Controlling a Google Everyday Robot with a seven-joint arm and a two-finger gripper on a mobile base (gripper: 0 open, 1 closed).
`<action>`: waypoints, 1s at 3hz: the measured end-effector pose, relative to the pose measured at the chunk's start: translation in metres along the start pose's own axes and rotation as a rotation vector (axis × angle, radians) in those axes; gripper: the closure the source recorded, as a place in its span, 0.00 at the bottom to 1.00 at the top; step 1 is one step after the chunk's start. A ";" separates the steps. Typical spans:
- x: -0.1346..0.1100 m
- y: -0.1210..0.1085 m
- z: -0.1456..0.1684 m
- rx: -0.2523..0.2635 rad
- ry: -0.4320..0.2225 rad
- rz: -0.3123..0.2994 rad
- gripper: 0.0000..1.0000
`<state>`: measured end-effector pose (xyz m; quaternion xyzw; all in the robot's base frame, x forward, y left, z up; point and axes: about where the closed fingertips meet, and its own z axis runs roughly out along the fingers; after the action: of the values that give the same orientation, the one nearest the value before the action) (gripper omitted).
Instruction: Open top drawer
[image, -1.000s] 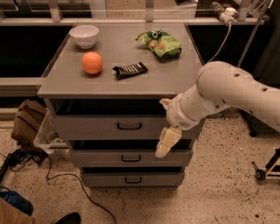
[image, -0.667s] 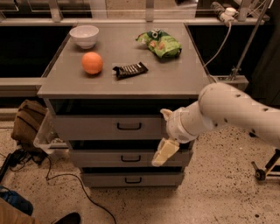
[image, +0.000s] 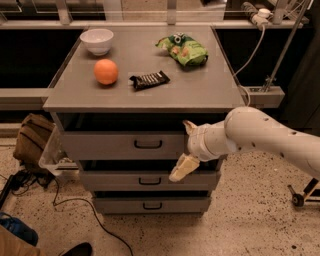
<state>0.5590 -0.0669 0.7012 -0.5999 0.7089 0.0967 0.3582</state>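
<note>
The top drawer (image: 107, 145) is the tallest of three grey drawer fronts under the grey cabinet top, with a small black bar handle (image: 148, 144) at its centre. Its front sits about flush with the two drawers below. My gripper (image: 185, 147) is on a white arm coming in from the right. It hangs in front of the right part of the top drawer, a short way right of the handle and not touching it. It is open, with one finger up near the drawer's top edge and the other (image: 182, 168) down over the middle drawer (image: 125, 180).
On the cabinet top (image: 200, 85) lie a white bowl (image: 97, 40), an orange (image: 106, 71), a dark snack bar (image: 149, 79) and a green chip bag (image: 183, 48). The bottom drawer (image: 150, 205) is lowest. A brown bag (image: 32, 140) and cables lie on the floor at left.
The arm has moved left along the drawer fronts, bringing the open gripper closer to the top drawer's handle. The drawers have not moved.
</note>
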 end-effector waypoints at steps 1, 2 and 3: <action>-0.002 -0.033 0.008 0.023 -0.011 -0.023 0.00; -0.002 -0.055 0.025 -0.005 -0.015 -0.031 0.00; 0.001 -0.056 0.031 -0.017 -0.015 -0.029 0.00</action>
<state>0.6225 -0.0643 0.6946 -0.6122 0.6966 0.1021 0.3600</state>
